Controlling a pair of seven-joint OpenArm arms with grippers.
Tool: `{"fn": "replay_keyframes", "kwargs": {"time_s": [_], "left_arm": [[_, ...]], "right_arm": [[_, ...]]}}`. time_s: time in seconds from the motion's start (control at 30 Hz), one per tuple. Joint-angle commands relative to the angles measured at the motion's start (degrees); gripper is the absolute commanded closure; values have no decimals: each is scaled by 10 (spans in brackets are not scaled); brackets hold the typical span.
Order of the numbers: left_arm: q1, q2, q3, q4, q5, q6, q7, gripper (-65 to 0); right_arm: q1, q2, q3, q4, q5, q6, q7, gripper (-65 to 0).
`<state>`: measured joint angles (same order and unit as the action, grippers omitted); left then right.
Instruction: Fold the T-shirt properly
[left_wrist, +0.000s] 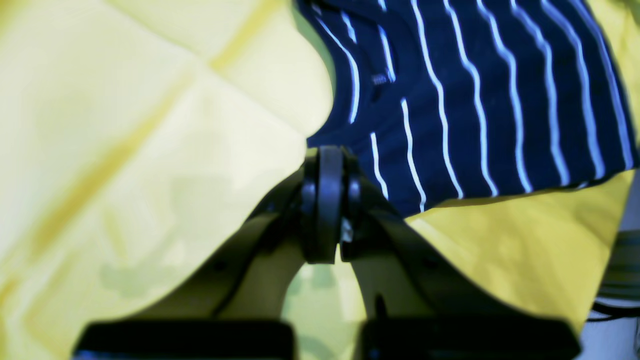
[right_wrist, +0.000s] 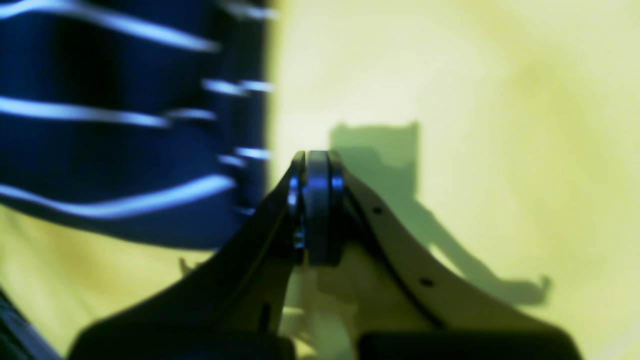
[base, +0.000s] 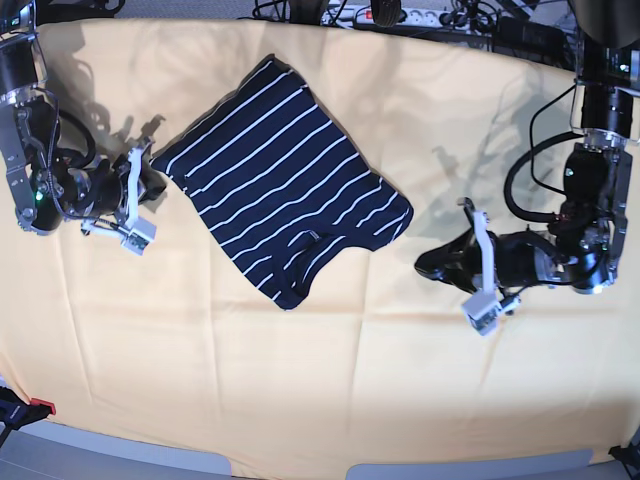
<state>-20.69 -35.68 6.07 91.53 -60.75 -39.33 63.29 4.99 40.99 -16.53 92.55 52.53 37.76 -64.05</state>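
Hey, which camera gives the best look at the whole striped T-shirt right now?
The base view: it shows the whole T-shirt folded on the yellow cloth, all edges visible between the two arms. The left wrist view shows only a section near the collar; the right wrist view catches just one blurred edge.

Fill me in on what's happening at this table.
A two-armed robot is working on folding a navy pinstriped T-shirt, which lies as a compact folded shape, set at a slant, on a yellow-orange cloth. Neither arm holds it now. The left gripper sits shut just off one edge of the shirt, and the right gripper is shut beside the opposite edge. Both are well above the cloth, apart from the shirt.
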Motion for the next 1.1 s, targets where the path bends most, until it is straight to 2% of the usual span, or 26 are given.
{"fn": "replay_keyframes", "kwargs": {"time_s": [0.0,0.1,0.23,0.47,0.6,0.73,0.8,0.87,0.93,1.07], "left_arm": [[-12,-8,-20,7,-18,-2,-12,0],[2,-8,-60,7,-36,-7,-13,0],[28,-8,-85,7,-50,-7,-13,0],[52,-8,-88,7,-52,-7,-10,0],[58,-8,-88,7,-64,-7,-2,0],[58,-8,-88,7,-77,-7,-1,0],[57,-8,-88,7,-91,-7,10,0],[58,-8,-88,7,-108,-7,30,0],[58,-9,-88,7,-127,-7,52,0],[58,-12,-88,7,-204,-7,110,0]], "right_arm": [[1,10,7,8,14,7,-3,0],[-28,5,7,8,60,21,-31,0],[-72,-7,7,23,110,22,-64,0],[-163,-23,8,119,116,22,-78,0],[-212,-23,9,188,62,22,-67,0],[-225,-23,9,214,-8,-16,-40,0],[-225,-23,10,218,-34,-32,-36,0],[-225,-23,20,229,-83,-55,-8,0],[-222,-23,46,252,-125,-81,27,0],[-205,-23,138,322,-136,-104,37,0]]}}
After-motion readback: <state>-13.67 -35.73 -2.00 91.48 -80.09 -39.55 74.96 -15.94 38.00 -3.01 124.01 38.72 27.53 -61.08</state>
